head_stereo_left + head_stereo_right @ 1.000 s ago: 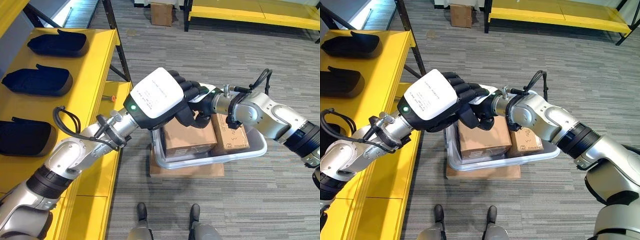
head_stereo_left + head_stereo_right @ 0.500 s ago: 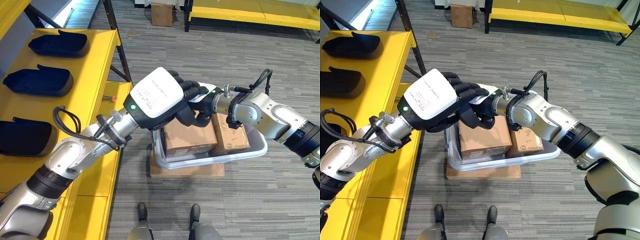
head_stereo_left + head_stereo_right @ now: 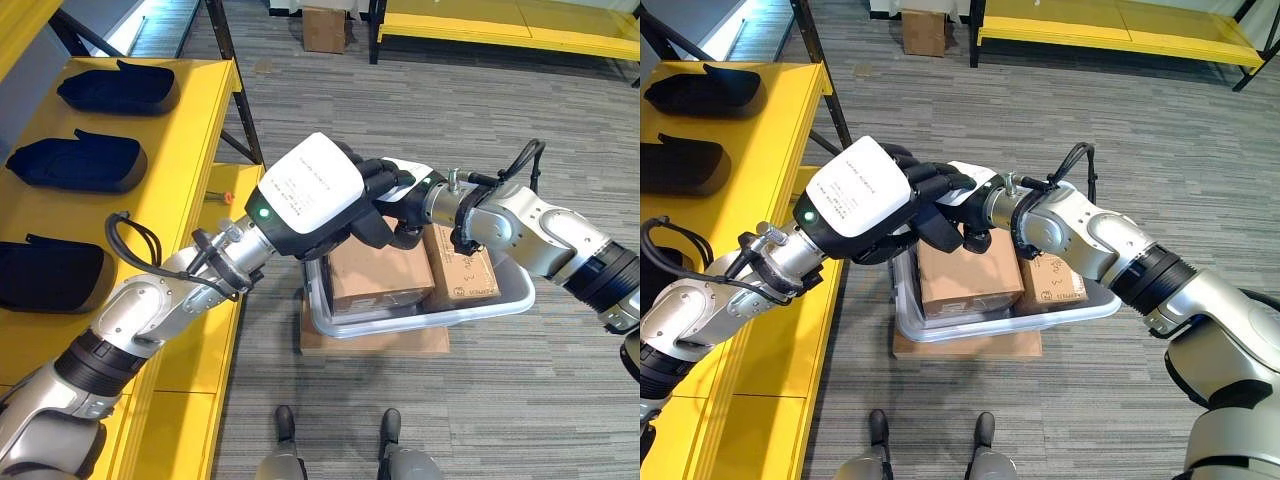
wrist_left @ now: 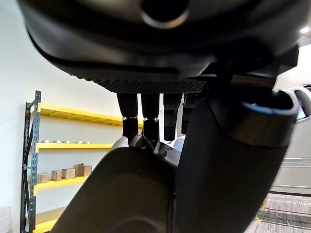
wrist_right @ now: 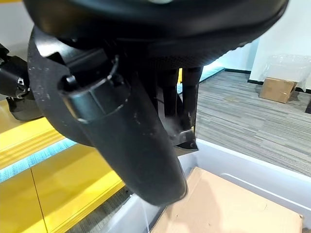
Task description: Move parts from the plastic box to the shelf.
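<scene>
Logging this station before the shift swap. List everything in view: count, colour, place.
Plastic box: one, pale grey, on flat cardboard on the floor.
Cardboard cartons: two, brown, inside the plastic box.
Black moulded parts: three, on the yellow shelf at left.
Small cardboard carton: one, brown, on the far floor.
Yellow rack: one, at the far side.
Left hand: dark, above the box.
Right hand: dark, meeting the left hand.

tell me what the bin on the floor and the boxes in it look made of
Bin: pale, smooth, slightly see-through plastic, with a rounded moulded rim. Boxes: plain brown cardboard, matte, with flat faces and sharp folded edges. What the boxes contain can't be seen.
</scene>
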### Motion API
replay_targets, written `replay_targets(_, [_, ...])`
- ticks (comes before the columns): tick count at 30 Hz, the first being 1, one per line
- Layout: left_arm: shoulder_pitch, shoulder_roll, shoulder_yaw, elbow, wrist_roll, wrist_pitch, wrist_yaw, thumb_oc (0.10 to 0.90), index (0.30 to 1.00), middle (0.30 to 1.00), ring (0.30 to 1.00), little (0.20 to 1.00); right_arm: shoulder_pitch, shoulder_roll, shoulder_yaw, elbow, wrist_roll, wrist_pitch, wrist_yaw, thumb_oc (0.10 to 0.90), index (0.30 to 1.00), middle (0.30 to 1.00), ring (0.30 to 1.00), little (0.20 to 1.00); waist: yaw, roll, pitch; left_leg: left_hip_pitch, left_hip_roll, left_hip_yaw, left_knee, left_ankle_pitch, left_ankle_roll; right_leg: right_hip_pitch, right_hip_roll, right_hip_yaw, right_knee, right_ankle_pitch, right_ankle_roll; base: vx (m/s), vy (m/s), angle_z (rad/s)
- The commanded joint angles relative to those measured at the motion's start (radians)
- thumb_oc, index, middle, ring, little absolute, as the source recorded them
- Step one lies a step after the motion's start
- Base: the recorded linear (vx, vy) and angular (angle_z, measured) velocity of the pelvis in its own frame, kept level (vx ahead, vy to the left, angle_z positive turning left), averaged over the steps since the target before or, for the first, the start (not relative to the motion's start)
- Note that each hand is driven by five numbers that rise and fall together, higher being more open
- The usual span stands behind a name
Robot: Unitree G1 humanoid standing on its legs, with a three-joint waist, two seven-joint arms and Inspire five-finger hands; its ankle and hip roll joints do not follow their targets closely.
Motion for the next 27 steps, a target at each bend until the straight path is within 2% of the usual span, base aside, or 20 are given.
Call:
replay_targets(1, [0.141, -0.018, -0.166, 0.011, 0.015, -0.084, -0.014, 0.400, 0.300, 0.300, 0.300, 0.300, -0.304, 0.173, -0.236, 0.157, 0.128, 0.017, -0.240, 0.900, 1.000, 1.000, 1.000, 1.000, 0.018, -0.062, -0.245, 0.128, 0.012, -0.022, -0.011, -0.170, -0.014, 0.032, -0.014, 0.094, 0.082, -0.085, 0.059, 0.00, 0.000, 0.00])
replay_targets(15, [0.164, -0.008, -0.138, 0.016, 0.015, -0.079, 0.005, 0.400, 0.300, 0.300, 0.300, 0.300, -0.333, 0.144, -0.250, 0.199, 0.159, 0.022, -0.290, 0.900, 1.000, 1.000, 1.000, 1.000, 0.012, -0.058, -0.255, 0.131, 0.011, -0.020, -0.011, -0.172, -0.016, 0.034, -0.014, 0.097, 0.078, -0.082, 0.060, 0.00, 0.000, 0.00])
replay_targets(21, [0.196, 0.008, -0.099, 0.012, 0.018, -0.075, 0.018, 0.400, 0.300, 0.300, 0.300, 0.300, -0.328, 0.103, -0.269, 0.219, 0.185, 0.023, -0.308, 0.900, 1.000, 1.000, 1.000, 1.000, 0.011, -0.057, -0.255, 0.131, 0.010, -0.018, -0.011, -0.172, -0.016, 0.034, -0.013, 0.096, 0.075, -0.080, 0.061, 0.00, 0.000, 0.00])
replay_targets(27, [0.252, 0.060, -0.012, -0.005, 0.025, -0.070, 0.049, 0.400, 0.300, 0.300, 0.300, 0.300, -0.306, 0.027, -0.287, 0.236, 0.229, 0.019, -0.325, 0.900, 1.000, 1.000, 1.000, 1.000, 0.011, -0.053, -0.252, 0.130, 0.009, -0.017, -0.011, -0.172, -0.017, 0.032, -0.015, 0.098, 0.076, -0.079, 0.062, 0.00, 0.000, 0.00])
